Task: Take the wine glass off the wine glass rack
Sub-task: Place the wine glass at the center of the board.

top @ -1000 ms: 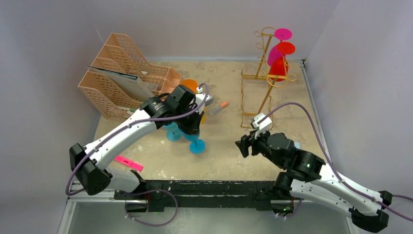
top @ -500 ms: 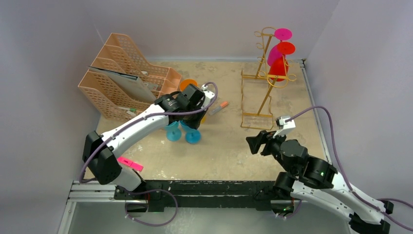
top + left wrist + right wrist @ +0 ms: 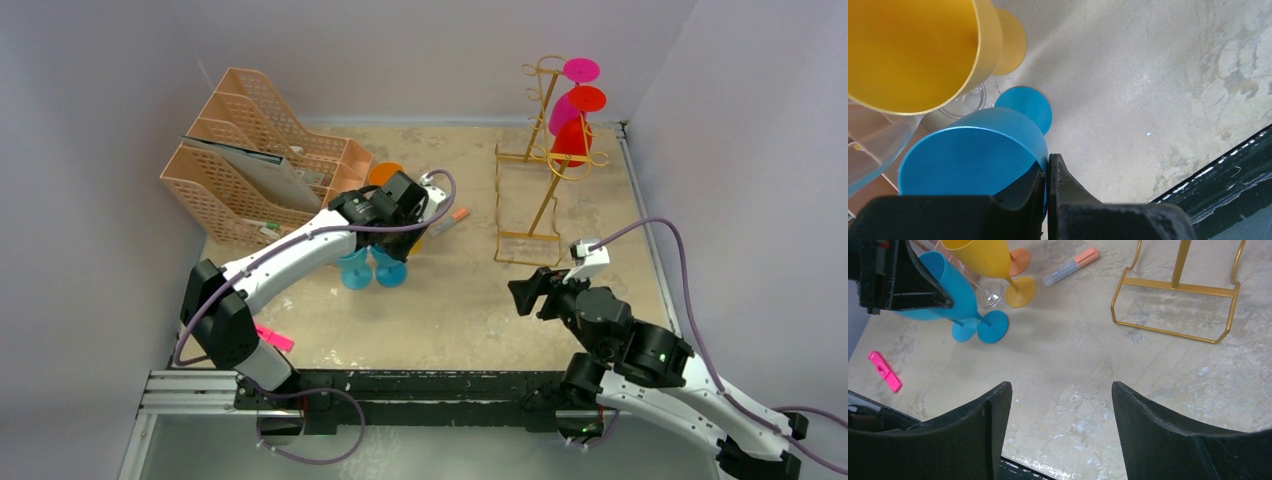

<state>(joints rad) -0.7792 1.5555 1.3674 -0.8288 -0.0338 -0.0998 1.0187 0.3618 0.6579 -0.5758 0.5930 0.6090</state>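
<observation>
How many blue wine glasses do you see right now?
2. The first blue glass is pinched at its rim by the left tool. The second blue glass stands right beside it, on the file organiser's side. Others may be hidden.

No text legible anywhere — no labels.

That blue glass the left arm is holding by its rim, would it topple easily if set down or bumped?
Probably yes: the blue glass has a tall bowl on a thin stem over a small round foot, so it looks top-heavy. It is opaque and thin-walled, likely light plastic, since the left gripper holds it by pinching just the rim.
</observation>
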